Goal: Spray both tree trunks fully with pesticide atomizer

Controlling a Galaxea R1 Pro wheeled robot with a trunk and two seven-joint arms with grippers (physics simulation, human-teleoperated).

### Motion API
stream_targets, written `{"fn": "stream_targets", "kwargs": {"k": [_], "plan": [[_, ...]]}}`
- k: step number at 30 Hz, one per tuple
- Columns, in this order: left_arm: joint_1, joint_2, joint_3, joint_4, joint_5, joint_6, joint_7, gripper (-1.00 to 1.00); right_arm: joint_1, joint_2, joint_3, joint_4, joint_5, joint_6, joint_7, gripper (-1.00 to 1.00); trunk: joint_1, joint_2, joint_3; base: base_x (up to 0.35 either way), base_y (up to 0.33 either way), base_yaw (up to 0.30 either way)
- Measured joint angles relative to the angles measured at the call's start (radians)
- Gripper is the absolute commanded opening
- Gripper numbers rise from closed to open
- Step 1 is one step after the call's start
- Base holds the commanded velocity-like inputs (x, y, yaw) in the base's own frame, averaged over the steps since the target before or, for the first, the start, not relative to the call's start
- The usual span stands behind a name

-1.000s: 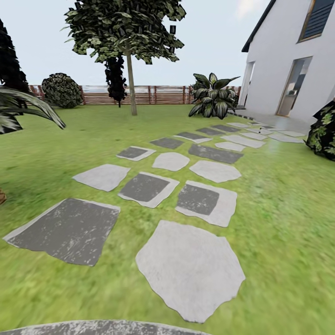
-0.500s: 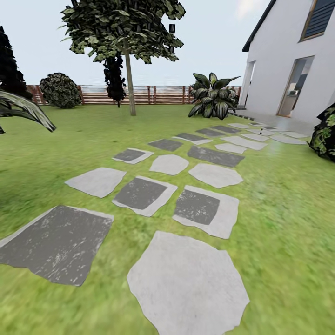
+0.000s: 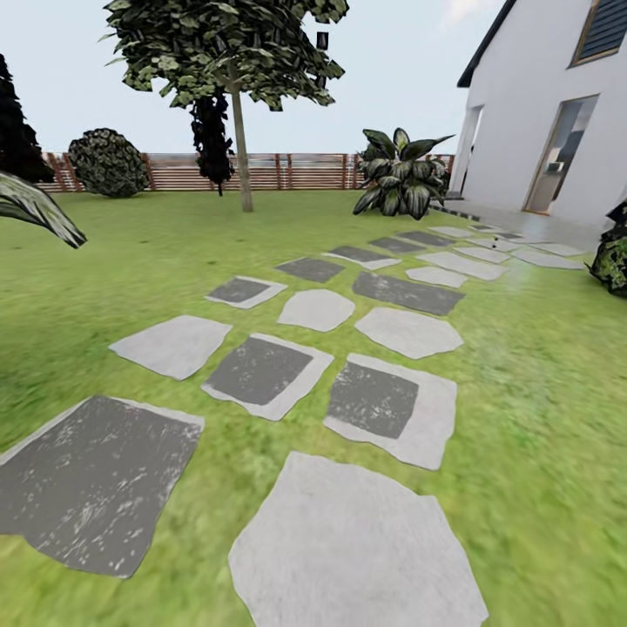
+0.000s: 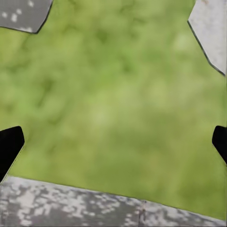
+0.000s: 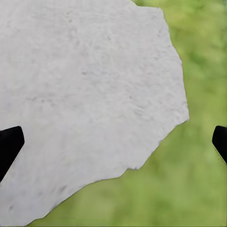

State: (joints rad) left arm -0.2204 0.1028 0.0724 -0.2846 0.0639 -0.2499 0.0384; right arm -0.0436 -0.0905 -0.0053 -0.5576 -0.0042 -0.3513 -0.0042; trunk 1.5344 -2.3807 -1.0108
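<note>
I am out on the garden lawn [image 3: 540,366], which a brown slatted fence [image 3: 296,171] closes off at the back. One tall tree [image 3: 226,43] with blocky green leaves stands at the far left of centre on a bare grey-brown trunk [image 3: 241,152]. The second tree is out of view, and the pesticide is a tiny thing far up the stone path near the house. My left gripper [image 4: 113,142] is open over grass, its dark fingertips [image 4: 9,146] wide apart beside a mottled stone slab [image 4: 71,205]. My right gripper [image 5: 113,142] is open too, hanging over a pale stone slab [image 5: 80,94], with nothing between its fingers.
Several grey stepping stones [image 3: 261,370] run from my feet toward a white house [image 3: 540,113] at the right. A broad-leaved plant [image 3: 401,174], a round bush [image 3: 106,162], a dark conifer [image 3: 209,131] and a bush [image 3: 614,252] at the right edge dot the lawn.
The whole head view has shifted: the camera has moved forward along the path, so the stepping stones sit nearer and lower. Nothing in the garden itself has moved.
</note>
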Motion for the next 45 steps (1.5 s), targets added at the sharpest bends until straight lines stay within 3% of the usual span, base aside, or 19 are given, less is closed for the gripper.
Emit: {"fn": "stream_targets", "kwargs": {"k": [7,28,45], "plan": [[0.0,0.0,0.0,0.0,0.0,0.0,0.0,1.0,0.0,0.0,0.0,0.001,0.0,0.0,0.0,1.0,0.0,0.0,-0.001,0.34,0.0,-0.09],[0.0,0.0,0.0,0.0,0.0,0.0,0.0,1.0,0.0,0.0,0.001,0.003,0.0,0.0,0.0,1.0,0.0,0.0,-0.001,0.34,0.0,-0.25],[0.0,0.0,0.0,0.0,0.0,0.0,0.0,1.0,0.0,0.0,0.007,0.012,0.003,0.0,0.003,1.0,0.0,0.0,-0.001,0.34,0.0,-0.016]]}}
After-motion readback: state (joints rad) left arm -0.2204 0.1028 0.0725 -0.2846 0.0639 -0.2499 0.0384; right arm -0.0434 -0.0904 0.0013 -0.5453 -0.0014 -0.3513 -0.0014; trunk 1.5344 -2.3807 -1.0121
